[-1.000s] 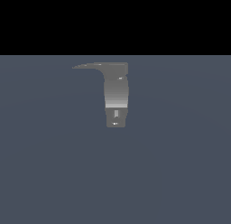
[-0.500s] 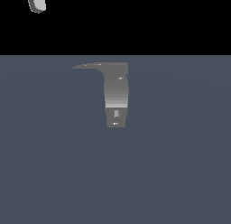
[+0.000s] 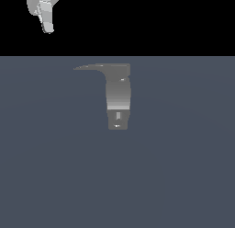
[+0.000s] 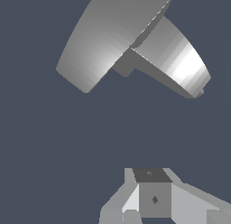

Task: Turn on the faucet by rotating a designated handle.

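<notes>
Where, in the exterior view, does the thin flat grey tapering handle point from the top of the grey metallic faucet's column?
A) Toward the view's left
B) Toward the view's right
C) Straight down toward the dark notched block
A: the thin flat grey tapering handle runs from the top of the grey metallic faucet to a tip on the exterior view's left.

This is no real room but a bare simulated test scene. A flat, slate-blue worktop [image 3: 183,176] without texture, edge or grain fills the lower part of the exterior view, and above it lies plain black (no wall or window to place it). The only fixture is a grey faucet [image 3: 118,96], shaded in smooth bands like a computer model. A pale, blocky claw [image 3: 45,15] hangs against the black at the exterior view's left.
</notes>
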`<state>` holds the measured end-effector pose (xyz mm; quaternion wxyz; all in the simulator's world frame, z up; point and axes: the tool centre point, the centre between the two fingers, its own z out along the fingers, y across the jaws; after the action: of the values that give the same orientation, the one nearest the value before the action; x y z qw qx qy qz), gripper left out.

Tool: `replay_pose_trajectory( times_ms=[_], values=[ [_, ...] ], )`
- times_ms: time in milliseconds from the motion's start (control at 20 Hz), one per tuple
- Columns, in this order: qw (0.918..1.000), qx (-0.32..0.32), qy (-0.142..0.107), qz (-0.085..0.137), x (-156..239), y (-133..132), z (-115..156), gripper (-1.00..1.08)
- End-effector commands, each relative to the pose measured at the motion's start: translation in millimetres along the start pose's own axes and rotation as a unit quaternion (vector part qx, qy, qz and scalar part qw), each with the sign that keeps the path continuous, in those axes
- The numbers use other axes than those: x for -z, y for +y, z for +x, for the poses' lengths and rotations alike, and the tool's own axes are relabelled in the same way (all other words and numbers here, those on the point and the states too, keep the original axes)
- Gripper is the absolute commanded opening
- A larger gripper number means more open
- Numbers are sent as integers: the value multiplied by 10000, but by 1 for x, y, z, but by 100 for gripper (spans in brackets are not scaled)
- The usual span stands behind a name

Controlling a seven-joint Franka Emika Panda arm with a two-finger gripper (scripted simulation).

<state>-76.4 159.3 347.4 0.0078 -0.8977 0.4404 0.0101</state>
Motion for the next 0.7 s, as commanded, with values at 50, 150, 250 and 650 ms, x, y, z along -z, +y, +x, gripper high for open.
replay_pose_trajectory(
  times_ms=[50,150,250,650],
  values=[
    [9994,-357,8,9,-9,-16,9,-100],
    [9984,-559,14,12,-15,-25,15,-100],
    [9971,-762,20,14,-20,-34,21,-100],
    [9869,-1615,52,18,-43,-67,51,-100]
  ],
)
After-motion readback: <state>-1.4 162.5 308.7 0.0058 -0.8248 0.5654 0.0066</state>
